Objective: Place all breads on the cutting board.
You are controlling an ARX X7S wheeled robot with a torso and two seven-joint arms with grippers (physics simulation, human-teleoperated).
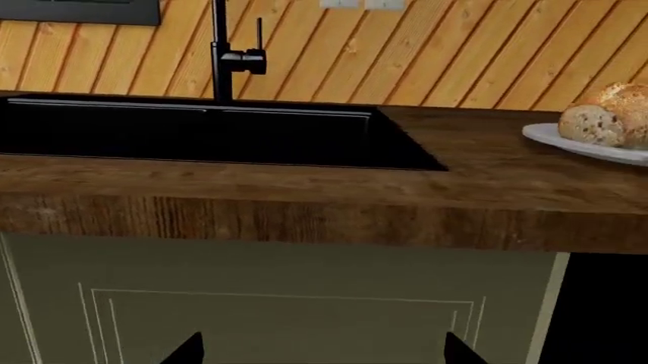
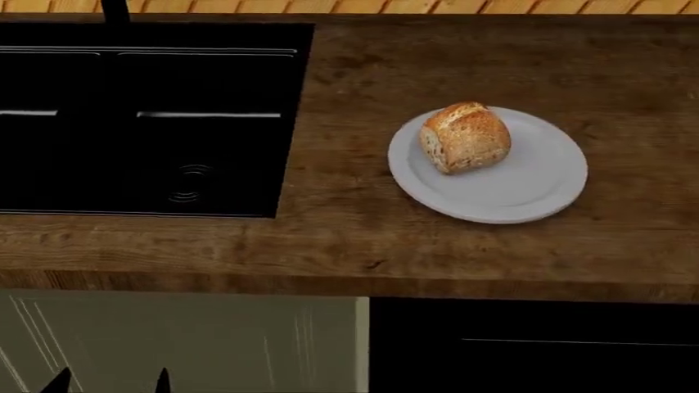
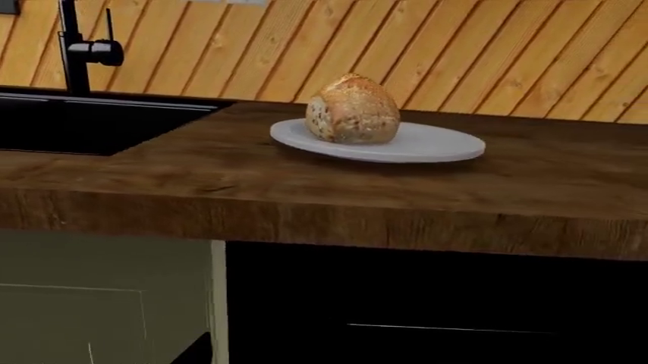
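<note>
A single bread (image 2: 466, 137), a round golden-brown speckled roll, sits on a round grey-white plate (image 2: 525, 190), toward the plate's 10 o'clock edge in the head view. The plate rests on the dark wooden surface (image 2: 361, 237), at about 3 o'clock from the black sink (image 2: 142, 123), with bare wood between them. A black faucet (image 1: 221, 53) stands behind the sink against the slanted wooden wall panelling (image 3: 486, 53). Below the surface edge are a pale green cabinet door (image 1: 273, 303) and a dark opening (image 3: 435, 303) beside it. The left gripper (image 2: 110, 383) shows only as two dark finger tips at the head view's 7 o'clock corner, below the surface edge, spread apart with nothing between them. Of the right gripper, only a dark sliver shows in its wrist view; whether its fingers are apart cannot be told.
</note>
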